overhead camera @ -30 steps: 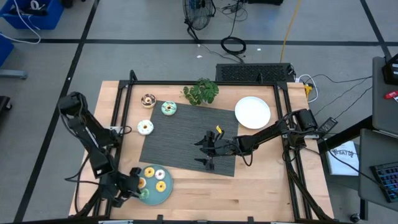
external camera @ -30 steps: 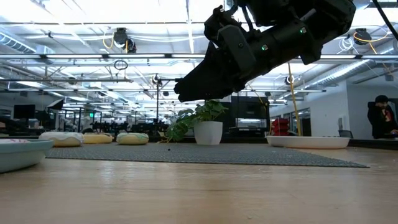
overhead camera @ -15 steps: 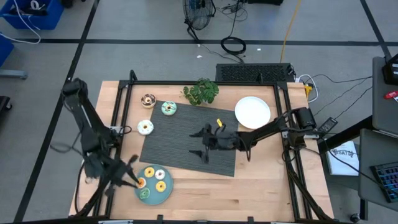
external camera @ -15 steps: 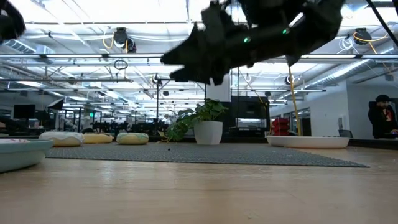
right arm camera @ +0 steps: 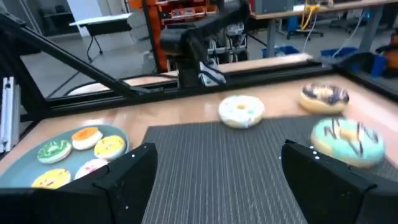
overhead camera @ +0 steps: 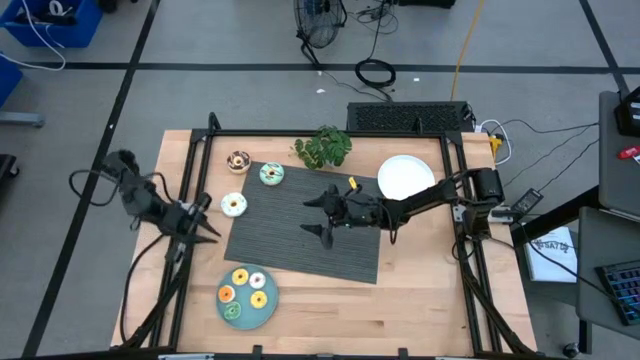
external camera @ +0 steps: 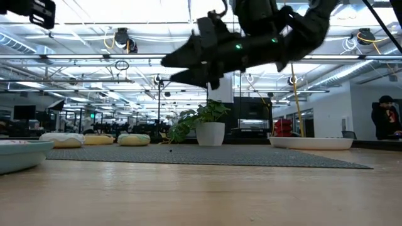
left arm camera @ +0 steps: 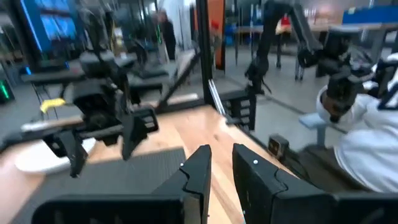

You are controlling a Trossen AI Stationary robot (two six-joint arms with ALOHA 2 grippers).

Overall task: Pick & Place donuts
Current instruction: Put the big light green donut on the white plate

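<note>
While five donuts (overhead camera: 247,290) lie together on the teal plate (overhead camera: 268,312) at about seven o'clock on the tabletop (overhead camera: 420,300), three more sit toward ten and eleven o'clock; a white-iced donut (overhead camera: 233,205) rests on the bare wood just beside the left edge of the dark mat (overhead camera: 290,240), a teal-iced donut (overhead camera: 271,175) lies on the mat's far left corner, and a brown-iced donut (overhead camera: 238,161) sits on the wood just beyond it; the right gripper (overhead camera: 318,215) hangs above the middle of the mat, holding nothing, its fingers (right arm camera: 124,177) spread wide apart and pointed toward nine o'clock; the left gripper (overhead camera: 202,220) is raised over the tabletop's left edge at nine o'clock, near the white-iced donut, holding nothing, its fingers (left arm camera: 198,177) a narrow gap apart; a potted plant (overhead camera: 322,147) stands at twelve o'clock and a white plate (overhead camera: 406,180) lies at about one o'clock.
</note>
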